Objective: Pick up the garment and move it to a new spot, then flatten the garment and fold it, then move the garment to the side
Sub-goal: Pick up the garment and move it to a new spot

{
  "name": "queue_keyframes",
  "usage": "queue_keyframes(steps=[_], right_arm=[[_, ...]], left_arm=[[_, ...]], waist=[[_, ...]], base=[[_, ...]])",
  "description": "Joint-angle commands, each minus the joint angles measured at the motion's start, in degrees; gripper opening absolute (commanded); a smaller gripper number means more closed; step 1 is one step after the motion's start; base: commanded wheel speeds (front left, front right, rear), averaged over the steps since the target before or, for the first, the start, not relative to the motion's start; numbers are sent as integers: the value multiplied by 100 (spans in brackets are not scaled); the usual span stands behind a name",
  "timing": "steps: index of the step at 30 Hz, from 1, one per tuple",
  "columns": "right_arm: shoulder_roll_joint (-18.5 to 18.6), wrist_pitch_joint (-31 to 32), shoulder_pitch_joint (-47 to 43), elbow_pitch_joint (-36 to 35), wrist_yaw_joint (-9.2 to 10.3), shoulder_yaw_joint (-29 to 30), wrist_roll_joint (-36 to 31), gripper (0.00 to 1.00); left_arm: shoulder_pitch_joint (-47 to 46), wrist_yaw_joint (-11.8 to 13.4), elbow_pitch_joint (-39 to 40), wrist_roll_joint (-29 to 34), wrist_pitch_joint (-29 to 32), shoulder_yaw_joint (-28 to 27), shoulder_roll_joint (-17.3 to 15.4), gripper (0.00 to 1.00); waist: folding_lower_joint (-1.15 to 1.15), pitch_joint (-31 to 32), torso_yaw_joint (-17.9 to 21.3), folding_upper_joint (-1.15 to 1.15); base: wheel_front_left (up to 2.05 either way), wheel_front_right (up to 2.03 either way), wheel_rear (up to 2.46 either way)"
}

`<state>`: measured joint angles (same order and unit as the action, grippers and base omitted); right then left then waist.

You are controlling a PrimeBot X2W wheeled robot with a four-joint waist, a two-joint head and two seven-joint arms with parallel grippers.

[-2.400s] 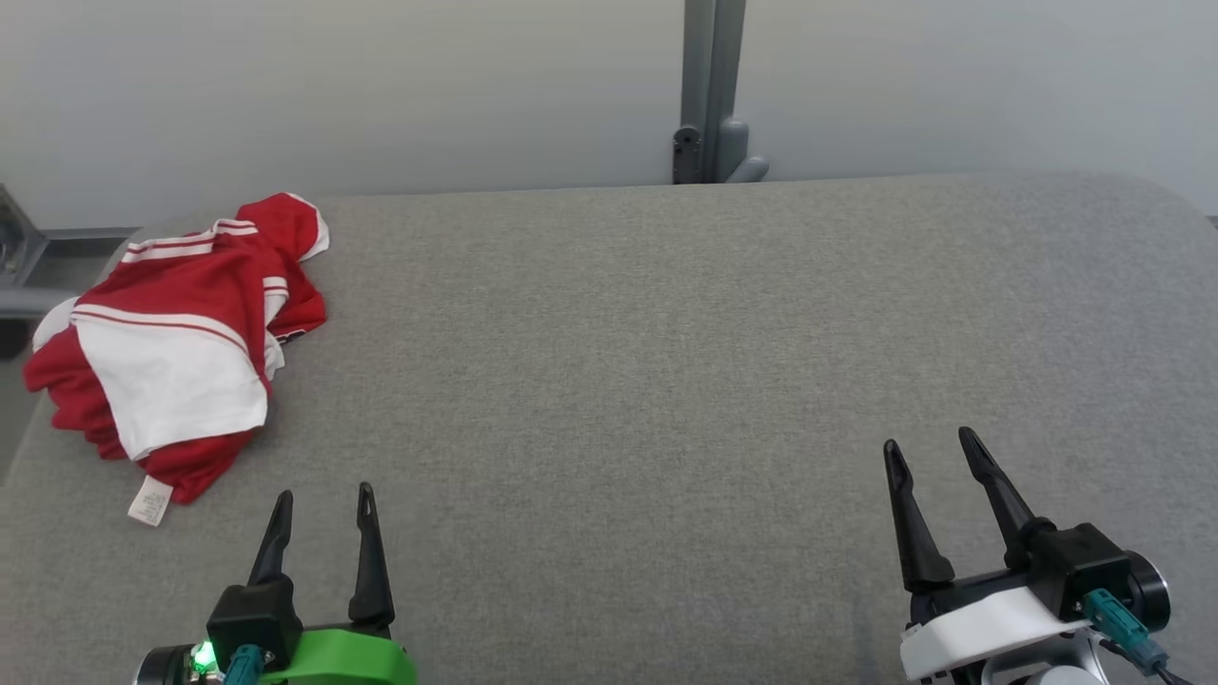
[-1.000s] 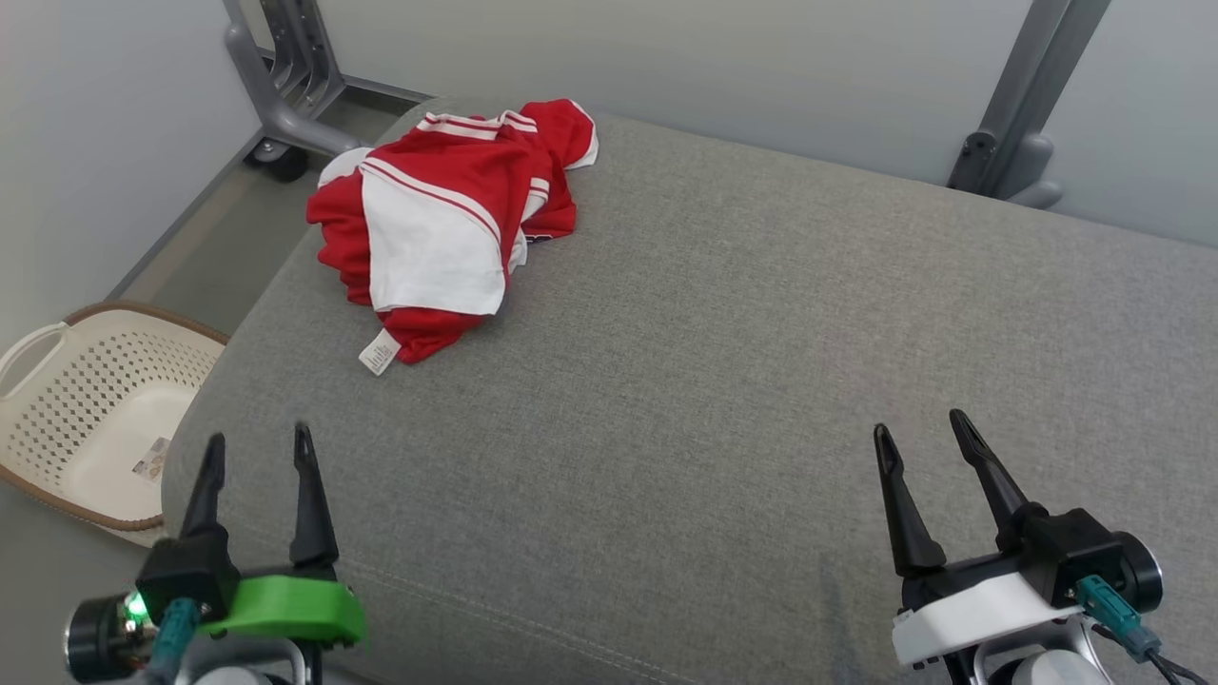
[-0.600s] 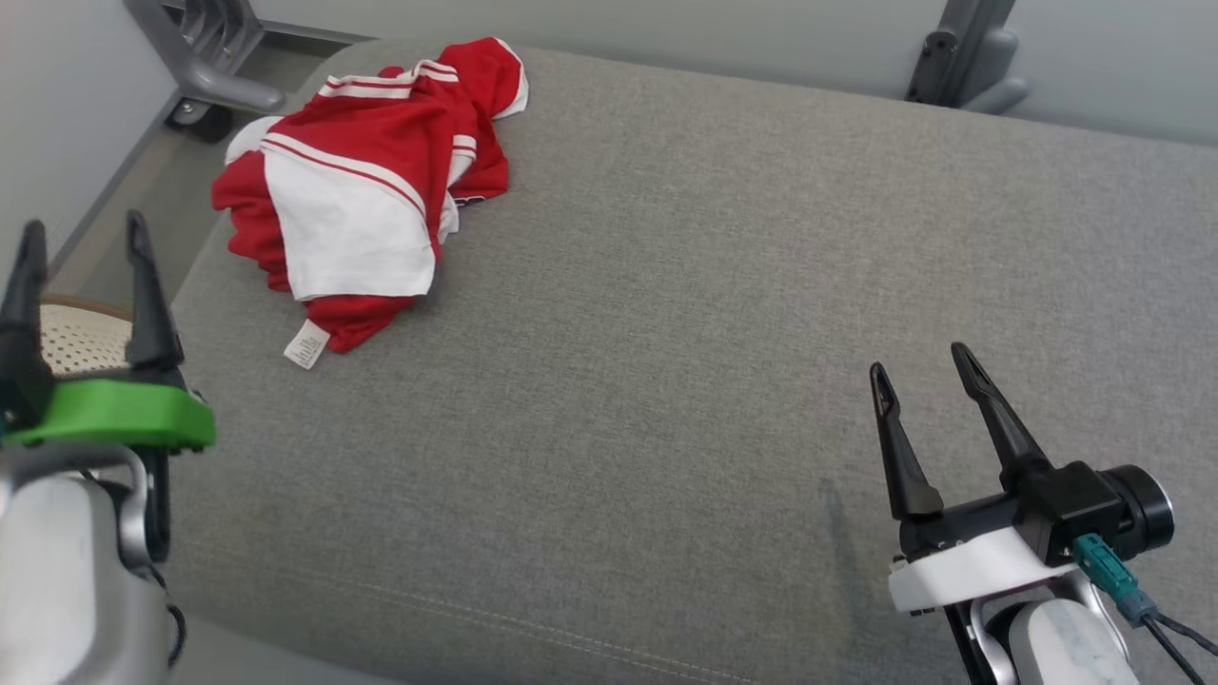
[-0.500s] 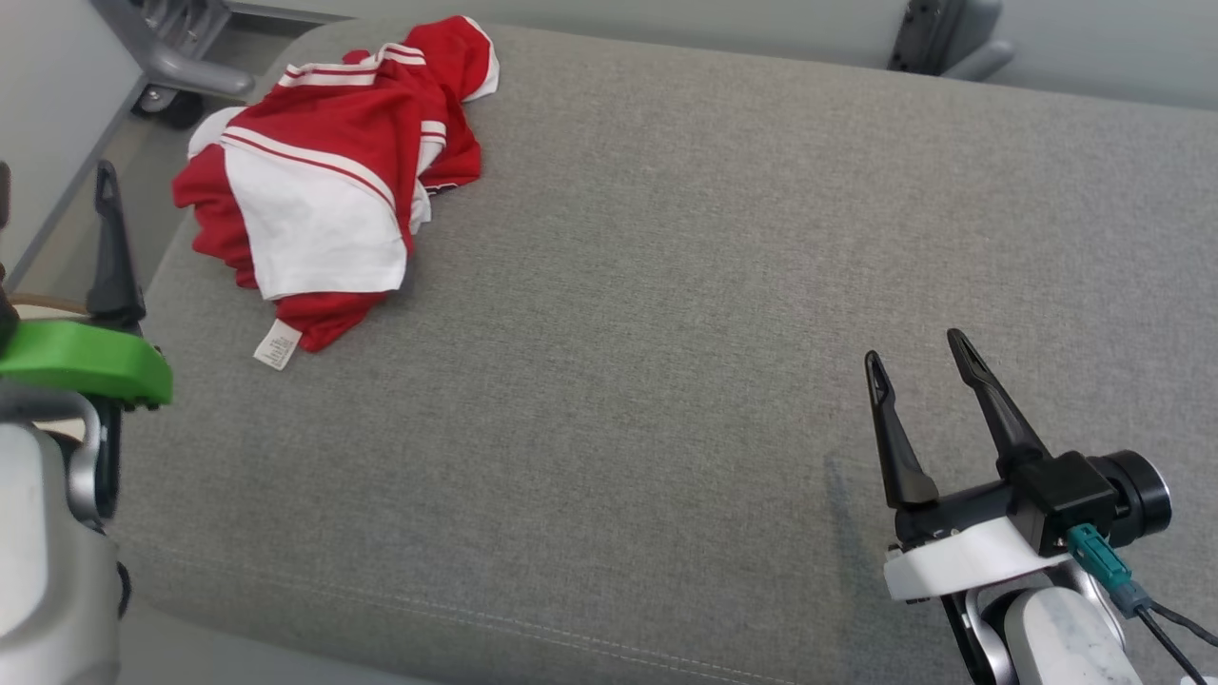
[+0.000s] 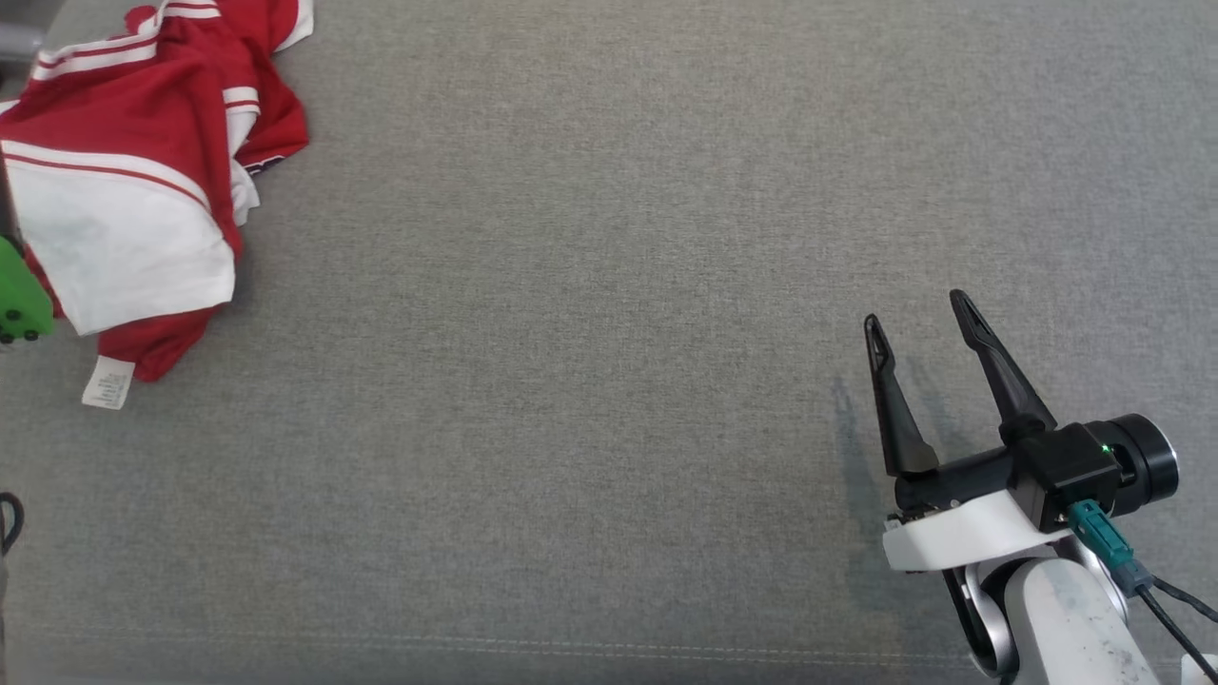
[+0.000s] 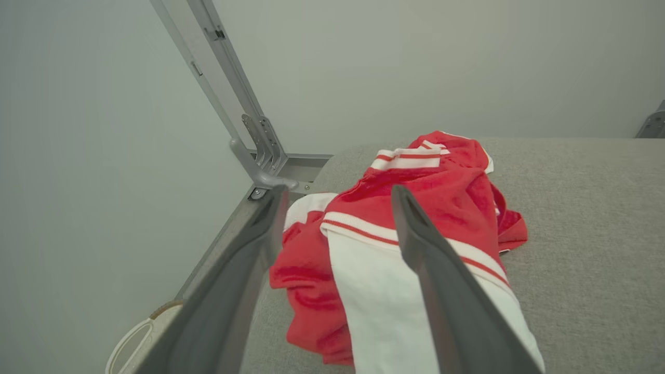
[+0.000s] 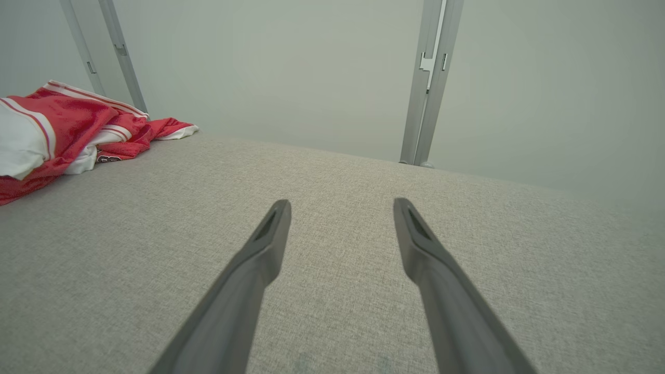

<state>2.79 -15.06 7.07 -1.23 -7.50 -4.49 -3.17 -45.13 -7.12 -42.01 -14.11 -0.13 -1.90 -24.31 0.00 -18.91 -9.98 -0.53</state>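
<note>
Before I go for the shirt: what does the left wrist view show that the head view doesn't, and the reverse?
Left wrist view: the left pincer, open, with the garment seen between and beyond its fingers, and a metal frame post behind.
Head view: the right pincer, open, over bare grey cushion well away from the garment, and the garment's white care label.
Both: the red-and-white garment lying crumpled on the cushion.

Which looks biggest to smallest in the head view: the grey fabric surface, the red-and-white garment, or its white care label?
1. grey fabric surface
2. red-and-white garment, partly cut off at the frame edge
3. white care label, by far the smallest
</note>
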Motion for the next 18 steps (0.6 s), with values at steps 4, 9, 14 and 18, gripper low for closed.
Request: queue_keyframes(steps=[4, 9, 14, 18], right_arm=[[19, -21, 75, -47, 2, -2, 10, 100], [19, -21, 113, -78, 2, -8, 54, 100], [18, -21, 182, -99, 2, 0, 67, 100], [19, -21, 238, -70, 2, -29, 81, 100]], left_arm=[[-182, -24, -373, -245, 153, -98, -188, 100], [-236, -22, -799, -469, 242, -275, -357, 100], [-319, -11, -1104, -608, 144, -348, -356, 100], [-405, -16, -1222, -643, 79, -301, -357, 100]], waist=[[0, -370, 387, 53], [0, -491, 468, 53], [0, -608, 487, 53], [0, -646, 492, 53]], base=[[0, 0, 0], [0, 0, 0], [0, 0, 0], [0, 0, 0]])
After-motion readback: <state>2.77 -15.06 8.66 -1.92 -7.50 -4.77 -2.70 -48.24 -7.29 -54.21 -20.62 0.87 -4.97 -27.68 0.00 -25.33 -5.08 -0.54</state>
